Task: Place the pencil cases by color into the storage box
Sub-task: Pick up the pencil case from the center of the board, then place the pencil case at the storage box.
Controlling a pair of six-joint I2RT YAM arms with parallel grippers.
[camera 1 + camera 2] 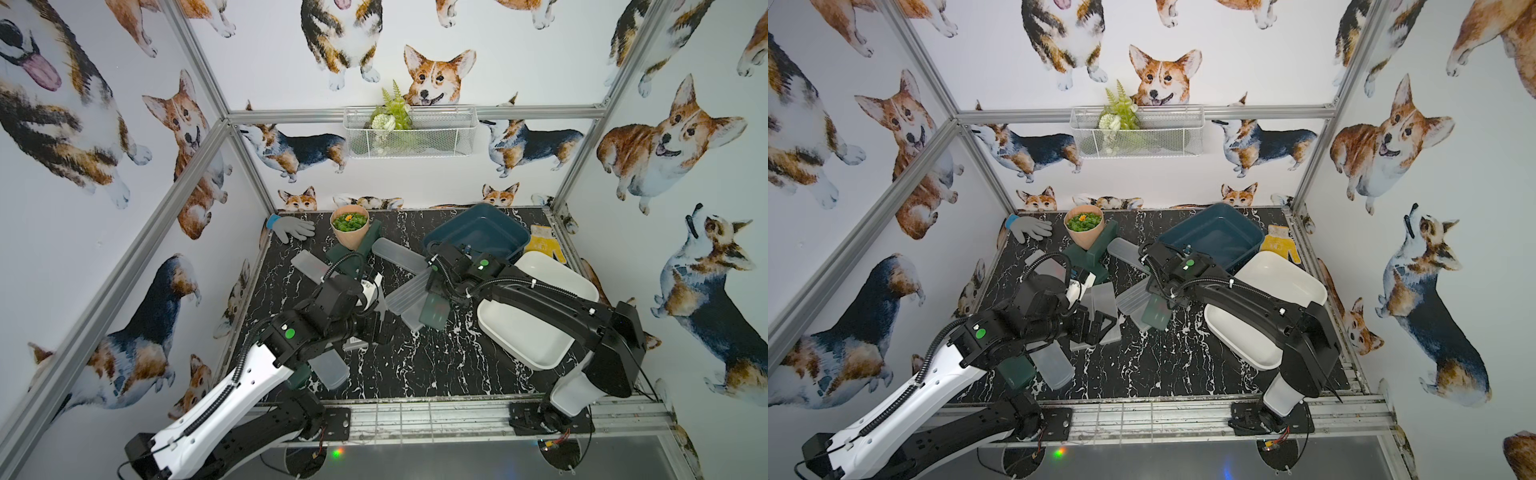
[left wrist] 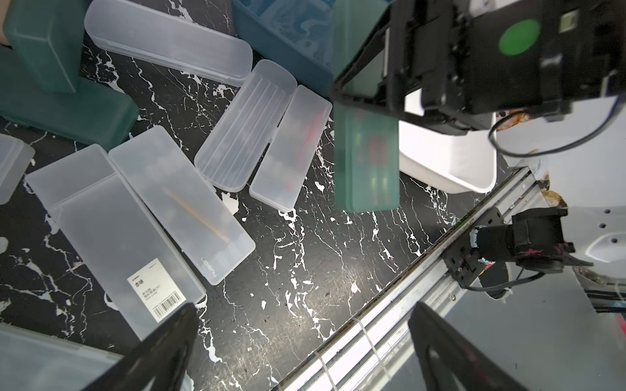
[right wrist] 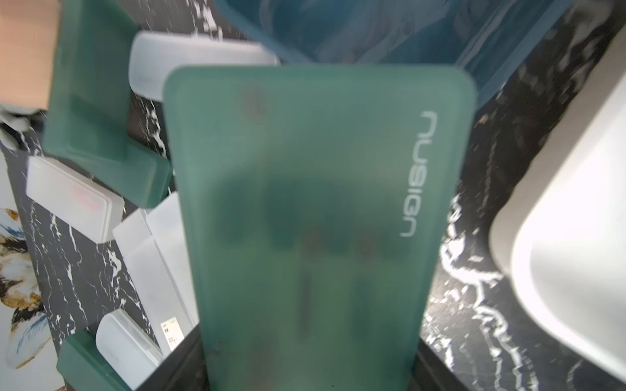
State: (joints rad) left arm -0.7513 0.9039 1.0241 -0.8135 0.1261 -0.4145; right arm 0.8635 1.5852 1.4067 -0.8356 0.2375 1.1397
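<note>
In right tool (image 2: 369, 101), green pencil case (image 3: 318, 220).

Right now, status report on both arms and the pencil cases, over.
Left end effector open, empty, over frosted cases. Right end effector shut on green pencil case, held off table. Blue bin, white bin alongside; nothing seen blocking.

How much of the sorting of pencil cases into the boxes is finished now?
Done: nothing visible; the white plastic tub and the dark blue plastic tub show no case inside. In hand: the right tool holds up one translucent green pencil case; the left tool is open and empty. Left: the frosted white cases and other green cases on the black marble table.
</note>
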